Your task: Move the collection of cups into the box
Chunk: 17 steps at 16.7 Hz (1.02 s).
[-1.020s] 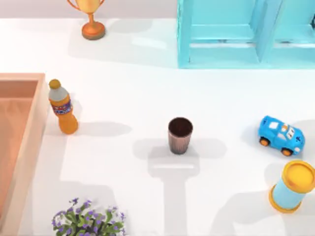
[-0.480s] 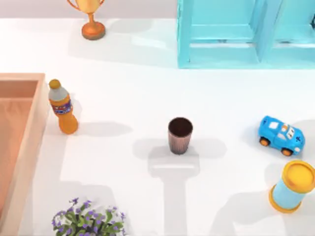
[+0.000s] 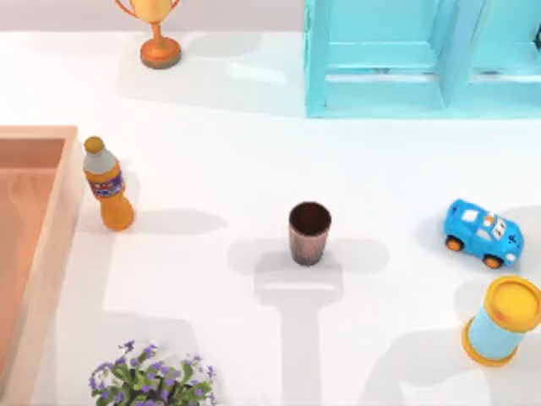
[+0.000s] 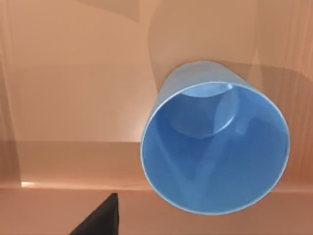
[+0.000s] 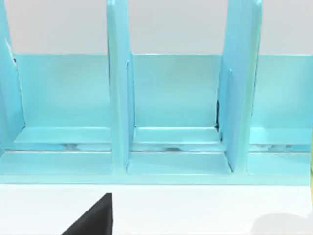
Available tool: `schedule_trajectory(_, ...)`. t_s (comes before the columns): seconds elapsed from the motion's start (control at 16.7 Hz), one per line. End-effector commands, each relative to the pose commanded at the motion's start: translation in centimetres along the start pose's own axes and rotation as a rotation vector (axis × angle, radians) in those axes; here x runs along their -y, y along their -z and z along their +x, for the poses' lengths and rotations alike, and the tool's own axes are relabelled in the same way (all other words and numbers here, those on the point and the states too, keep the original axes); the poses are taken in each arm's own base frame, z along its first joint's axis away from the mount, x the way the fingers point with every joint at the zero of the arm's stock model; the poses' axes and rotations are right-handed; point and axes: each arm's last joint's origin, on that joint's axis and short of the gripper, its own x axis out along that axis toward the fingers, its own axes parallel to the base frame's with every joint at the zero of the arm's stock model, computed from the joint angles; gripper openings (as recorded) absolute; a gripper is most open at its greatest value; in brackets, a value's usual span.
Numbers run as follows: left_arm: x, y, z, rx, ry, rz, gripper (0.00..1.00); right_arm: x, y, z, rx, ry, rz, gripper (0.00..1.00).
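Judging from how things lay, the task stood about half done. At the tabletop's left edge sat the large shallow light-brown wooden box (image 3: 52,220), its reddish-brown floor bare where the top view caught it. The left wrist view looked down onto that same reddish-brown floor and showed the plain light-blue cup (image 4: 215,147) resting there on its side, mouth toward the camera, empty, and already delivered by the look of it. A dark tip of the left gripper (image 4: 100,218) poked in near that cup, apart from it and holding nothing; whether its fingers were open or closed could not be told.

Further right, mid-tabletop, the dark brown ribbed cup (image 3: 309,233) stood upright and empty, well apart from the box, not yet moved. That cup was what remained.

The right gripper (image 5: 95,215), shown as one dark tip, faced the cyan shelf unit (image 5: 161,112) with its bare compartments; its fingers could not be told either.
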Motion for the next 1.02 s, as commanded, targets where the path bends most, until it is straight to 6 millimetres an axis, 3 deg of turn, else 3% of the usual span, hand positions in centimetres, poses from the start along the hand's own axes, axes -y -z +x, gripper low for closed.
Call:
schedule_trajectory(0.18, -0.3, -0.3, -1.6, -0.009, 0.0, -0.01, 1.0, 0.0, 0.0, 0.0, 0.0, 0.0, 0.0, 1.0)
schedule_trajectory(0.6, -0.3, -0.3, -9.3, -0.002, 0.0, -0.001, 1.0, 0.0, 0.0, 0.0, 0.0, 0.0, 0.0, 1.0)
schedule_trajectory(1.02, -0.2, -0.5, -9.9, -0.006, 0.002, -0.003, 1.0, 0.0, 0.0, 0.0, 0.0, 0.0, 0.0, 1.0)
